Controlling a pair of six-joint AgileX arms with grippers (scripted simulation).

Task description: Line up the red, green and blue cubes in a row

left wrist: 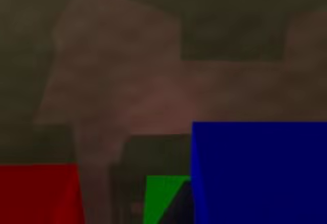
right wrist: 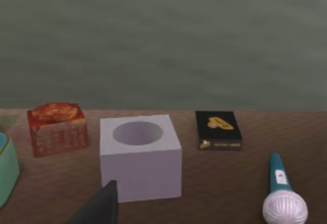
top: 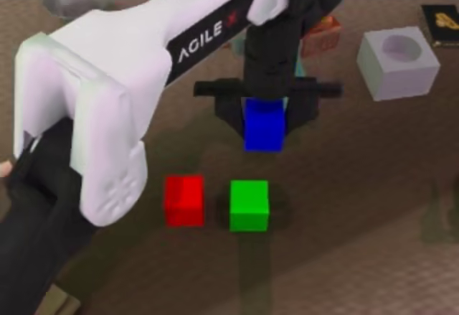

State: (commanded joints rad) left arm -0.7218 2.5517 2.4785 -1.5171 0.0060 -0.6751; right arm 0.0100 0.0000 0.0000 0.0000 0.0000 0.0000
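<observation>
My left arm reaches across the table, and my left gripper (top: 264, 114) is shut on the blue cube (top: 264, 130), just behind the green cube (top: 249, 205). The red cube (top: 184, 200) sits on the table directly left of the green one, a small gap between them. In the left wrist view the blue cube (left wrist: 260, 173) fills the lower right, with the green cube (left wrist: 161, 193) and red cube (left wrist: 38, 193) to its left. I cannot tell whether the blue cube touches the table. My right arm is outside the top view; its wrist view shows only one dark fingertip (right wrist: 106, 201).
A pale grey block with a round hollow (top: 398, 62) stands at the back right. A red-orange block (top: 321, 35) and a black box (top: 441, 24) lie near it. A microphone (right wrist: 281, 198) and a teal object (right wrist: 5, 168) appear in the right wrist view.
</observation>
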